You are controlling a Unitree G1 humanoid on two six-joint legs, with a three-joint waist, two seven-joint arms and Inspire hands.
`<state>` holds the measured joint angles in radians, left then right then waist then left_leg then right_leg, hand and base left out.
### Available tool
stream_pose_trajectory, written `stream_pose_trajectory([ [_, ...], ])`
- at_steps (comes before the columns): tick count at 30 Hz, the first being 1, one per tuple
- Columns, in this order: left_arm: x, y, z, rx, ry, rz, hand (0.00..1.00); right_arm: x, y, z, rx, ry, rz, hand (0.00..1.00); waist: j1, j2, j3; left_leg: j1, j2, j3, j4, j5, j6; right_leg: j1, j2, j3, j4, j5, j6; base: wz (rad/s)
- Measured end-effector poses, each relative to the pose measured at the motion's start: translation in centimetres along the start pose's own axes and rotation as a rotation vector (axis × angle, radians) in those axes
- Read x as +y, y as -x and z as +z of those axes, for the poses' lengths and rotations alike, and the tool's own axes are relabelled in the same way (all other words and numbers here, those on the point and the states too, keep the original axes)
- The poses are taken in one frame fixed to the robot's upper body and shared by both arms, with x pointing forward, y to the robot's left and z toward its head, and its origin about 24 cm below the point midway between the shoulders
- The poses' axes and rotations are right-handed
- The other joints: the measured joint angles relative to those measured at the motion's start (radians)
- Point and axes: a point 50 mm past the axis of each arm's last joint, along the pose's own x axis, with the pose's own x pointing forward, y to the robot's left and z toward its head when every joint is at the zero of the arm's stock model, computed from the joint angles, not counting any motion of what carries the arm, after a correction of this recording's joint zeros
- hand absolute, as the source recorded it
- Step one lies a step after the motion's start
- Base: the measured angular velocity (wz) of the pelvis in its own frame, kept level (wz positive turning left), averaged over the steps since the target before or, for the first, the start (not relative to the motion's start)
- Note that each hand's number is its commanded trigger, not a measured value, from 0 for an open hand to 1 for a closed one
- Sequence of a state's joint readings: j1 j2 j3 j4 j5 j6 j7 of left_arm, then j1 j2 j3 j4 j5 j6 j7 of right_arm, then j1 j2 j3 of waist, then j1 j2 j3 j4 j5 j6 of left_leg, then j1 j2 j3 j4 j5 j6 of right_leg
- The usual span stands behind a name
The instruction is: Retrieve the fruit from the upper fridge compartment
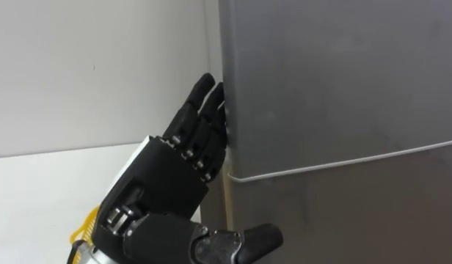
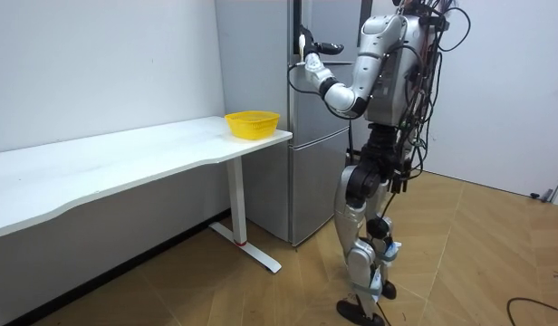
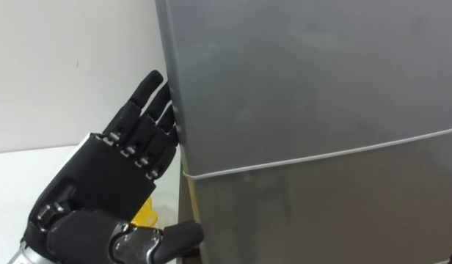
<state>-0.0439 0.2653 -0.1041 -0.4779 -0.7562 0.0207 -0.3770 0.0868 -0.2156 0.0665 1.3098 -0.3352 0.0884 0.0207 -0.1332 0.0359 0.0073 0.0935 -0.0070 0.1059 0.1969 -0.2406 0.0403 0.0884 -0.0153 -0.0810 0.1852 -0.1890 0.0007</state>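
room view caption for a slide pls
Robot at the grey fridge, open left hand at the upper door edge

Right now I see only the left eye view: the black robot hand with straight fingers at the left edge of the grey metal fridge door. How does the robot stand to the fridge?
Observer: Upright on both feet on the wooden floor, close before the tall grey fridge and facing it, with its left hand up at the upper door.
Operator: What is beside the fridge on that hand's side?
Observer: A long white table along the wall; its end comes up next to the fridge.
Operator: And the yellow thing low beside the hand?
Observer: A round yellow basket, standing on that end of the table.
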Motion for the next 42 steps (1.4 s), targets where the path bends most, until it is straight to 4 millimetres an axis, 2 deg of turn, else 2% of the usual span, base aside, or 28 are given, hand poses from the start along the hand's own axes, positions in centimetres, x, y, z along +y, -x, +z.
stream_pose_trajectory([
  [3, -0.1, -0.1, 0.0, -0.003, 0.000, -0.006, 0.00, 0.0, 0.0, 0.0, 0.000, 0.025, 0.003, 0.00, 0.000, 0.000, 0.0000, -0.002, 0.000, 0.000, 0.000, 0.000, 0.000, -0.001, 0.000, 0.001, 0.000, 0.000, 0.000, 0.01],
  [4, -0.1, -0.1, 0.0, -0.005, 0.001, -0.008, 0.11, 0.0, 0.0, 0.0, 0.000, 0.028, 0.003, 0.00, 0.000, -0.001, 0.0001, -0.002, 0.000, 0.000, 0.000, 0.000, 0.000, -0.001, 0.000, 0.002, 0.000, 0.000, 0.000, 0.03],
  [5, -0.2, -0.1, 0.0, -0.006, 0.002, -0.009, 0.65, 0.0, 0.0, 0.0, 0.000, 0.028, 0.004, 0.00, 0.000, -0.001, 0.0000, -0.002, 0.000, 0.000, 0.000, 0.000, 0.000, -0.001, -0.001, 0.003, 0.000, 0.000, 0.000, 0.03],
  [6, -0.2, -0.1, -0.1, -0.009, 0.003, -0.013, 0.75, 0.0, 0.0, 0.0, -0.001, 0.028, 0.004, 0.00, 0.000, -0.002, 0.0000, 0.000, -0.001, 0.000, 0.001, 0.000, 0.000, -0.002, 0.000, 0.010, 0.000, 0.000, 0.000, 0.03],
  [7, -0.3, -0.1, -0.1, -0.010, 0.004, -0.014, 1.00, 0.0, 0.0, 0.1, -0.001, 0.028, 0.004, 0.00, 0.000, -0.002, 0.0004, 0.000, -0.001, 0.001, 0.001, 0.000, 0.001, -0.003, 0.000, 0.029, 0.000, 0.000, 0.000, 0.03],
  [15, 0.0, -0.1, -0.3, -0.005, 0.002, 0.006, 1.00, -0.1, 0.0, 0.3, -0.007, 0.028, 0.004, 0.00, -0.001, -0.006, 0.0006, 0.000, -0.006, 0.001, 0.003, 0.001, 0.002, -0.001, 0.000, 0.088, 0.001, 0.001, 0.002, 0.09],
  [16, -0.1, -0.1, -0.3, -0.006, 0.003, 0.001, 0.87, -0.2, 0.0, 0.5, -0.012, 0.028, 0.003, 0.00, -0.001, -0.006, 0.0005, 0.001, -0.007, 0.002, 0.004, 0.001, 0.002, 0.000, 0.000, 0.098, 0.001, 0.002, 0.003, 0.05],
  [17, -0.1, -0.2, -0.3, -0.007, 0.003, -0.003, 0.00, -0.2, 0.0, 0.6, -0.015, 0.028, 0.002, 0.00, -0.001, -0.006, 0.0005, 0.001, -0.007, 0.002, 0.004, 0.001, 0.002, 0.000, 0.000, 0.101, 0.000, 0.002, 0.003, 0.00],
  [23, -1.3, -0.8, -0.7, -0.020, 0.084, -0.106, 0.00, -0.5, 0.0, 1.2, -0.036, 0.019, -0.005, 0.00, -0.014, 0.001, 0.0006, -0.003, -0.004, 0.031, 0.005, 0.001, 0.003, 0.001, 0.000, 0.105, 0.000, 0.002, 0.004, -0.04],
  [25, -2.0, -1.0, -0.9, -0.027, 0.134, -0.183, 0.00, -0.5, 0.0, 1.2, -0.039, 0.017, -0.007, 0.00, -0.029, 0.005, -0.0018, -0.001, -0.003, 0.039, 0.007, 0.001, 0.003, 0.000, 0.000, 0.108, 0.000, 0.002, 0.004, -0.08],
  [32, -4.7, -1.9, -1.5, -0.011, 0.195, -0.436, 0.00, -0.5, 0.0, 1.3, -0.040, 0.012, -0.006, 0.00, -0.060, 0.017, -0.0007, 0.006, 0.004, 0.060, 0.002, -0.003, 0.007, -0.002, 0.006, 0.120, 0.002, 0.002, 0.006, -0.12],
  [34, -5.3, -1.9, -1.7, 0.005, 0.212, -0.504, 0.00, -0.6, 0.0, 1.2, -0.036, 0.012, -0.007, 0.00, -0.070, 0.030, -0.0047, 0.009, 0.010, 0.073, 0.001, -0.003, 0.007, -0.003, 0.012, 0.128, 0.003, 0.003, 0.005, -0.12],
  [37, -5.7, -2.2, -1.8, 0.019, 0.219, -0.566, 0.00, -0.7, 0.0, 1.1, -0.036, 0.007, -0.008, 0.00, -0.081, 0.039, -0.0011, 0.024, 0.015, 0.084, -0.004, -0.002, 0.004, -0.005, 0.018, 0.139, 0.003, 0.001, 0.002, -0.13],
  [42, -5.9, -2.1, -1.9, 0.027, 0.225, -0.609, 0.00, -1.0, 0.0, 0.5, -0.022, -0.022, -0.014, 0.00, -0.082, 0.035, 0.0002, 0.022, 0.017, 0.092, -0.007, 0.001, 0.000, -0.019, 0.021, 0.147, 0.007, 0.002, 0.000, -0.06],
])
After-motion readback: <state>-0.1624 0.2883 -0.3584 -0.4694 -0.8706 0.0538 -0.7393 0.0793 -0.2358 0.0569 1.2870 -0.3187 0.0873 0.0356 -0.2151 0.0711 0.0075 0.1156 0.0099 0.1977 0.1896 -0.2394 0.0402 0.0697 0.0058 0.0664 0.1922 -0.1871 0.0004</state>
